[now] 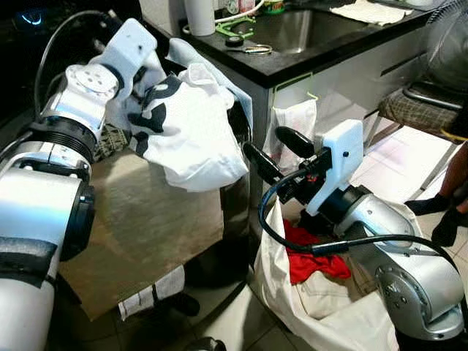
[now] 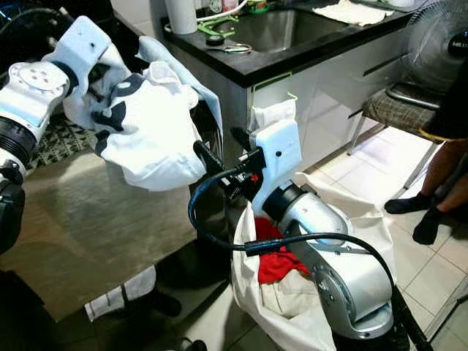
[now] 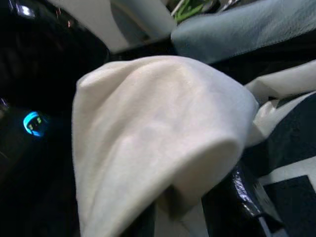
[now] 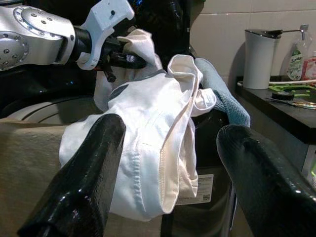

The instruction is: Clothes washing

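1. The left gripper (image 4: 116, 57) is clenching a white garment (image 1: 194, 135) with black patches and holding part of it raised at about 10 o'clock in the head views, above the dark washer (image 4: 49, 106) opening.
2. The garment is lying mostly on the washer's rim, with only one part held up by the fingers; its lower fold is drooping toward 6 o'clock, above a brown cover (image 1: 146, 219) lying over the machine's front.
3. A blue-grey cloth (image 4: 222, 96) is lying draped behind the garment, at about 12 o'clock from it; whether it is resting in the drum or on the rim cannot be told.
4. The right gripper (image 1: 272, 150) is hovering released and empty, its two fingers spread apart and pointing toward the garment, just above the laundry bag (image 1: 292, 307).
5. The bag is standing on the tiled floor at 5 o'clock, beside the counter (image 1: 322, 51). It is holding at least a red item (image 1: 311, 259) and pale cloth beneath it.
6. Progress judgement: loading is appearing partly done. One garment is in transfer and not yet released into the washer; the bag's contents are remaining to be moved.
7. Remaining steps, as judged: dropping the held garment, emptying the bag, then closing and starting the machine.
8. A person's legs (image 2: 439, 183) are standing at 3 o'clock, well apart from both arms.
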Tool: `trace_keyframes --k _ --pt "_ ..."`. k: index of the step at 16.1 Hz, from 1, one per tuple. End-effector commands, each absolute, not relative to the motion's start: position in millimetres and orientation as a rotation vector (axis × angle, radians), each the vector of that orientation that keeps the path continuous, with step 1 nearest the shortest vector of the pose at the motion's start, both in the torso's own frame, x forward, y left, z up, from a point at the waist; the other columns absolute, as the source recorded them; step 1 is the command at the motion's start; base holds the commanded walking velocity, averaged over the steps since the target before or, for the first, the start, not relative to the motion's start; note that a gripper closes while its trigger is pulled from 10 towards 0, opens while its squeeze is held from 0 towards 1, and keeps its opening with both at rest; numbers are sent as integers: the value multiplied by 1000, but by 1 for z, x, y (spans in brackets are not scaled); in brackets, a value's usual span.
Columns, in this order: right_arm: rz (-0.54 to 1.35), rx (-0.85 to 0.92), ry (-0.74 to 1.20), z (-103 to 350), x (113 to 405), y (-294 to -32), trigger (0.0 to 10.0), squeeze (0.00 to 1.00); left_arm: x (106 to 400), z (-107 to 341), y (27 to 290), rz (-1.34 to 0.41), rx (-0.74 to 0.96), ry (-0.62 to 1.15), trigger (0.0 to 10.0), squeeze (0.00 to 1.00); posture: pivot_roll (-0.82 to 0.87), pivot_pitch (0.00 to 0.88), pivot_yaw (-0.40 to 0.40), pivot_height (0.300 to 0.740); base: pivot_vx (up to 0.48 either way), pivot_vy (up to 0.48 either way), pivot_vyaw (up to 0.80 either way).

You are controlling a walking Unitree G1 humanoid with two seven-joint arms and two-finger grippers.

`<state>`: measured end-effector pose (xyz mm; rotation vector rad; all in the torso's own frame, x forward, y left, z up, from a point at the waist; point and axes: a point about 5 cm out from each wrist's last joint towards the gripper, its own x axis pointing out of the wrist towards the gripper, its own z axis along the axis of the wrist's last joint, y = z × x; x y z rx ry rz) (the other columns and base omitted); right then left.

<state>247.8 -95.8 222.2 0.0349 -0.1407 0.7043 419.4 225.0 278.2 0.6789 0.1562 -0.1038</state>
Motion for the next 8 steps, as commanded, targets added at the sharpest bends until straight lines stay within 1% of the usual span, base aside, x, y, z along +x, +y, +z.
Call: trace_keyframes --k 1,2,4,5,6,7,8 --pt "716 32 -144 224 245 -95 10000 0 418 282 232 -81 636 176 10000 1000 -76 0 88 740 0 0 0" --pt "715 32 -143 224 245 -95 10000 0 418 283 233 -78 634 178 10000 1000 -76 0 88 740 0 0 0" --pt "708 26 -125 222 246 -97 10000 0 417 279 232 -121 571 223 10000 1000 -74 0 84 740 0 0 0" --pt "709 18 -121 221 247 -97 10000 0 417 279 230 -156 474 225 10000 1000 -71 0 80 740 0 0 0" --pt "712 12 -113 221 248 -98 10000 0 417 282 224 -216 329 224 10000 1000 -69 0 76 740 0 0 0" --pt "713 10 -102 219 249 -98 10000 0 416 286 212 -333 134 253 10000 1000 -66 0 74 740 0 0 0" --pt "713 9 -100 219 249 -99 10000 0 415 289 207 -376 50 259 10000 1000 -66 0 74 740 0 0 0"
